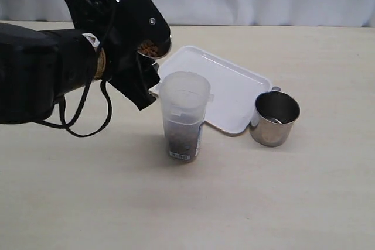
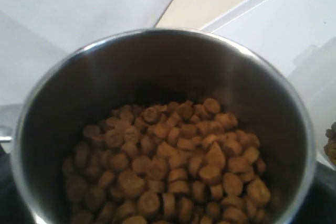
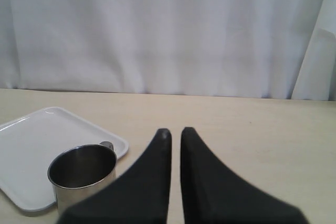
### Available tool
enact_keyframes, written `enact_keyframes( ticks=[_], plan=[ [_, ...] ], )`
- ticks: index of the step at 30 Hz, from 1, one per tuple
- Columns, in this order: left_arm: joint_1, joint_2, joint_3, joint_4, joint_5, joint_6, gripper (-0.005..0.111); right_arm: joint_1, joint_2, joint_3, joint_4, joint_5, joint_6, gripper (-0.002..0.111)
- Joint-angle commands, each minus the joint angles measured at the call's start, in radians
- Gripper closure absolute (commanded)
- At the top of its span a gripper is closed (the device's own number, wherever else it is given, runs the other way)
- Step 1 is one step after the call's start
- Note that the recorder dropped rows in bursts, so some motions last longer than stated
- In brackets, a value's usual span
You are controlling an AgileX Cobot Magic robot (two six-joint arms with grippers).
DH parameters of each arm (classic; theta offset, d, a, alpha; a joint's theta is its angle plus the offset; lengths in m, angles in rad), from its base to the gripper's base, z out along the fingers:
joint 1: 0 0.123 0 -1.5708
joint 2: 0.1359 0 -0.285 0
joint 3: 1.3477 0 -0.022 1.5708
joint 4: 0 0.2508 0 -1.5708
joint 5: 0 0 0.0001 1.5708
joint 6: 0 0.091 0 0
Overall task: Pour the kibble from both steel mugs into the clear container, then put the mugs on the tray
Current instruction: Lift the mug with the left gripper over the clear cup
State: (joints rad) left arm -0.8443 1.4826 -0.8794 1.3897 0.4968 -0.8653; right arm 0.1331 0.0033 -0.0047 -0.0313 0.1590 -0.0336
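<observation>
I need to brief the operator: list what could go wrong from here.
1. The tilted steel mug in the left gripper sits off to one side of the mouth of the clear container; kibble may spill onto the white tray or table.
2. The gripper hangs close to the tall container's rim; a nudge might topple it.

Your left wrist view: one shiny round steel mug (image 2: 157, 69), part-filled with small brown kibble pellets (image 2: 173, 166); white plastic tray (image 2: 283, 19) beyond.
</observation>
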Motion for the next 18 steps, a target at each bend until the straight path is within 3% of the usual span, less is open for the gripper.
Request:
enact_keyframes(
  ticks=[1,8,18],
  plan=[
    [-0.012,0.035,-0.039,0.009,0.048,0.023,0.107,-0.003,-0.003,0.005,0.001,0.001,-0.003,0.103],
    [-0.063,0.047,-0.041,0.038,0.079,0.139,0.107,-0.003,-0.003,0.005,0.001,0.001,-0.003,0.103],
    [-0.063,0.047,-0.041,0.167,0.095,0.193,0.107,-0.003,-0.003,0.005,0.001,0.001,-0.003,0.103]
  ],
)
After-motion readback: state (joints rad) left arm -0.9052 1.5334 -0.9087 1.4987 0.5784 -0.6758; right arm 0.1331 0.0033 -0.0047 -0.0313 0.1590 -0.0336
